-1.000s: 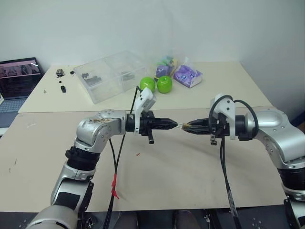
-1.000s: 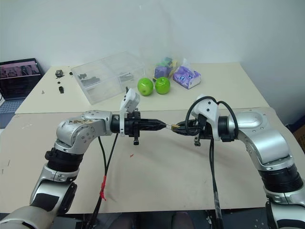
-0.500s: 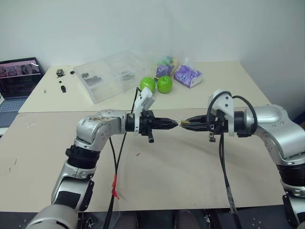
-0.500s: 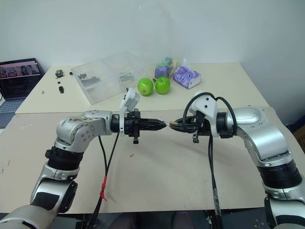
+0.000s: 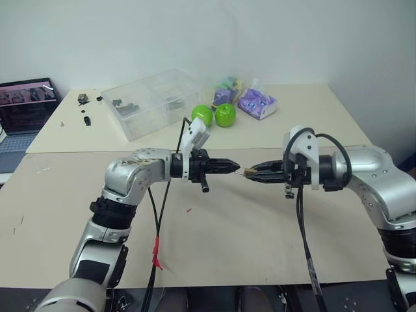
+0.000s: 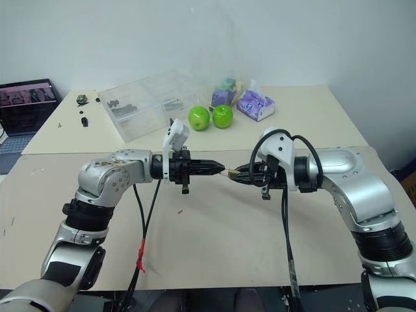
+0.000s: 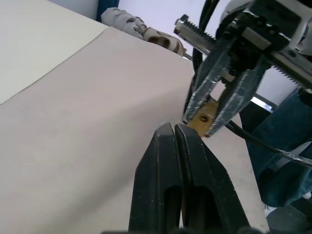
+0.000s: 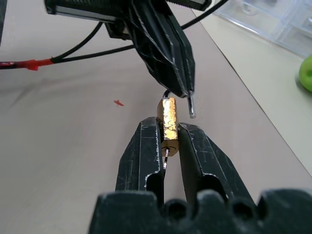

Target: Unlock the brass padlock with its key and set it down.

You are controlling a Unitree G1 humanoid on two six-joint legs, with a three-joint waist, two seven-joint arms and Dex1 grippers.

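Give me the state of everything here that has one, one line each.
left gripper: shut on the padlock's shackle.
right gripper: shut on the brass padlock.
key: apparently in the padlock's keyhole.
brass padlock: held above the table; locked or not unclear.
laptop: open, screen lit.

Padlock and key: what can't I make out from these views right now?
- Shackle: in the right wrist view the left gripper covers its top, so open or locked is unclear.
- Keyhole: on the brass padlock, the right gripper hides the lower end; how far the key is in cannot be told.
- Head views: padlock too small for detail.
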